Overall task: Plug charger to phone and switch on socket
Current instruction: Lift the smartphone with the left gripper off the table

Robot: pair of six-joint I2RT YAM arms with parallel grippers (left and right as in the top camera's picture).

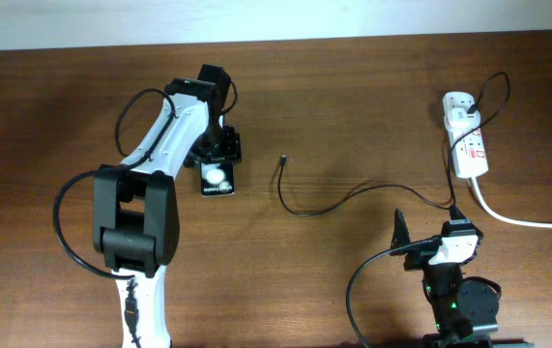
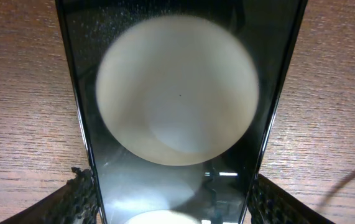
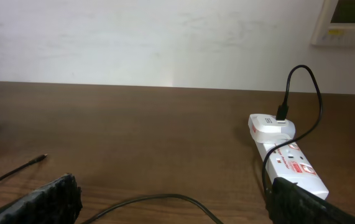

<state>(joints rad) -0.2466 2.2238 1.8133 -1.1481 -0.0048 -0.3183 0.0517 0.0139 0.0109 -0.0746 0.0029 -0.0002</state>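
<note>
The black phone (image 1: 218, 178) lies flat on the table at the left centre, and one white round patch shows. It fills the left wrist view (image 2: 177, 93). My left gripper (image 1: 217, 147) is over its far end, with a finger against each long edge (image 2: 176, 208), shut on it. The charger cable (image 1: 338, 203) lies across the middle, with its tip (image 1: 282, 160) free on the table right of the phone. The tip also shows in the right wrist view (image 3: 43, 158). The white socket (image 1: 467, 135) lies at the far right (image 3: 289, 158). My right gripper (image 1: 428, 226) is open and empty (image 3: 177, 211), well above the table.
A thick white cord (image 1: 527, 222) runs from the socket to the right edge. A white plug block (image 3: 270, 127) with a black lead sits on the socket's far end. A pale wall stands behind the table.
</note>
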